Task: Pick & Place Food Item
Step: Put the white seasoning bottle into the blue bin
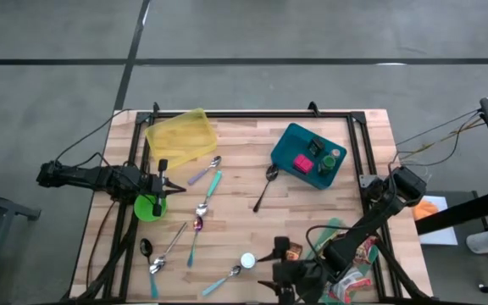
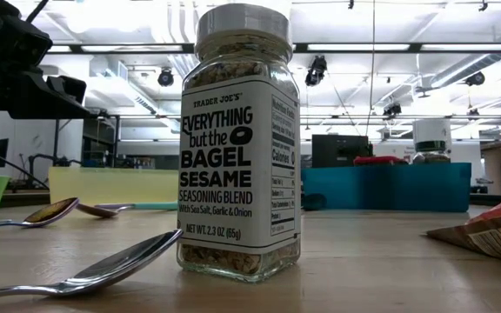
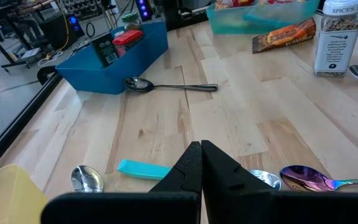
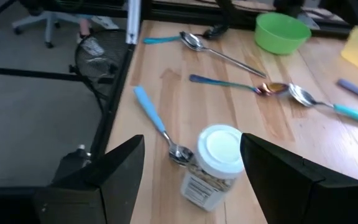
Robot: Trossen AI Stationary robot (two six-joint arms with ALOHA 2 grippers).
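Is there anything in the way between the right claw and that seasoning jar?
No. In the right wrist view the seasoning jar stands on bare table just ahead of the open right gripper.

Right claw (image 4: 191,165) hangs spread wide; left claw (image 3: 201,163) rests pinched closed.

spoons (image 1: 265,188) 7 | bins (image 1: 180,135) 3 | bowl (image 1: 145,212) 1 | jars 2

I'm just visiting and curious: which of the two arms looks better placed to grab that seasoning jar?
The right. Its right gripper hangs open just short of the seasoning jar, which stands upright on the table. The left gripper is shut and parked by the green bowl, across the table from the jar.
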